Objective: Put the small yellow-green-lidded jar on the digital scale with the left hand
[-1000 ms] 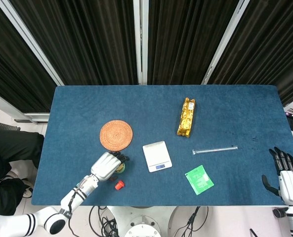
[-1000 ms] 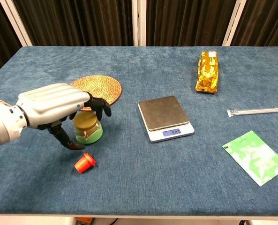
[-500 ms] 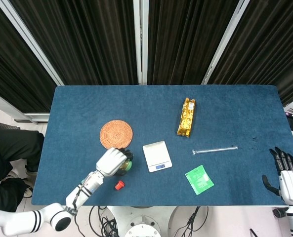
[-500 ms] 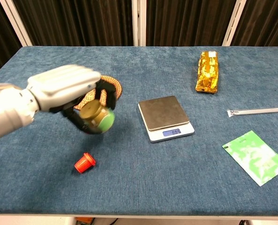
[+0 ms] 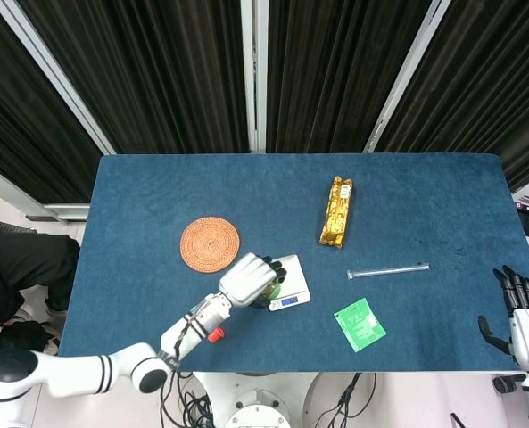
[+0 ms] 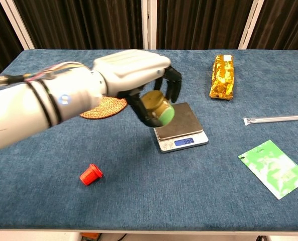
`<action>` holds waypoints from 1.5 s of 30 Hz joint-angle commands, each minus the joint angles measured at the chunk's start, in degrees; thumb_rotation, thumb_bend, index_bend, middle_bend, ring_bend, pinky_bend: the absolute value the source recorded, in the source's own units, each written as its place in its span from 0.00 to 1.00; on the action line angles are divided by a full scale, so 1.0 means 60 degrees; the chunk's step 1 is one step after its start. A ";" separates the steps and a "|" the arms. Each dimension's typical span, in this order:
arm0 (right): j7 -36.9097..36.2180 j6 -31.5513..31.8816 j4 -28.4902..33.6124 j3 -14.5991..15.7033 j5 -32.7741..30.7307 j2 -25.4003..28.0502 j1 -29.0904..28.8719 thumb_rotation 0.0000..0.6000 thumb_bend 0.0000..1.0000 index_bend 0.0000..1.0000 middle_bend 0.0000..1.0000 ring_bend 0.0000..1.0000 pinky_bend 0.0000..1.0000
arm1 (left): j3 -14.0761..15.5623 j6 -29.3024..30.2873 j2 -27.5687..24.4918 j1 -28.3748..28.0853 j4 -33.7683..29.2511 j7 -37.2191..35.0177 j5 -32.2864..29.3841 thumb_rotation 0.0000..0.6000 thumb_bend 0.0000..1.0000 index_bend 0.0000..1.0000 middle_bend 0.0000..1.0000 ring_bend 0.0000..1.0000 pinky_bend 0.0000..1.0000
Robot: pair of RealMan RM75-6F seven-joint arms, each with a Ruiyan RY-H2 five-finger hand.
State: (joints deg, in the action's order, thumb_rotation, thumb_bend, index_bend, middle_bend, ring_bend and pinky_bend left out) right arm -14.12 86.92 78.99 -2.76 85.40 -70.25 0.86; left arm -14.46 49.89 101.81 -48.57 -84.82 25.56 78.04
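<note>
My left hand (image 6: 138, 70) (image 5: 246, 278) holds the small yellow-green-lidded jar (image 6: 159, 108) in the air, tilted, its fingers curled around it. The jar hangs over the left part of the digital scale (image 6: 179, 125) (image 5: 291, 276), above its grey platform and apart from it. In the head view the hand covers most of the jar, and only a green sliver (image 5: 268, 292) shows. My right hand (image 5: 523, 316) hovers at the table's far right edge, fingers apart, holding nothing.
A round woven coaster (image 6: 108, 107) (image 5: 210, 242) lies left of the scale. A small red cap (image 6: 90, 174) (image 5: 215, 335) sits near the front edge. A gold packet (image 6: 223, 76), a clear straw (image 6: 277, 119) and a green sachet (image 6: 273, 167) lie to the right.
My left hand has lifted the jar off the table near the red cap and carried it right, from beside the coaster to above the scale. The right hand stayed put.
</note>
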 commanded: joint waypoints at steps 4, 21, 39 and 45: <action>-0.0367 0.0150 -0.0342 -0.0063 0.0024 -0.0114 0.0041 1.00 0.30 0.00 0.00 0.00 0.00 | -0.0245 -0.0472 0.0683 -0.0786 0.1002 0.0588 -0.0617 1.00 0.21 0.46 0.48 0.46 0.69; -0.1001 -0.0201 -0.1008 -0.0121 -0.0162 -0.0304 -0.0040 1.00 0.30 0.00 0.00 0.00 0.00 | -0.0200 -0.0712 0.1387 -0.1754 0.2232 0.0821 -0.1292 1.00 0.20 0.28 0.41 0.45 0.68; -0.0896 -0.0298 -0.0984 -0.0111 -0.0176 -0.0312 -0.0065 1.00 0.30 0.00 0.00 0.00 0.00 | 0.0366 0.0564 0.1186 -0.1566 0.2450 -0.0485 0.0184 1.00 0.17 0.08 0.20 0.17 0.49; -0.0825 -0.0289 -0.0928 -0.0098 -0.0191 -0.0272 -0.0036 1.00 0.30 0.00 0.00 0.00 0.00 | 0.0757 0.1620 -0.0477 -0.0122 0.0268 0.0610 -0.0762 1.00 0.16 0.09 0.17 0.11 0.33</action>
State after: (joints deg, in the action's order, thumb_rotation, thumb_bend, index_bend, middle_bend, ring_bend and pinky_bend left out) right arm -19.09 85.19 73.41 -3.35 84.26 -71.89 0.63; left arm -11.57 55.52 104.20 -54.31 -76.73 25.98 76.46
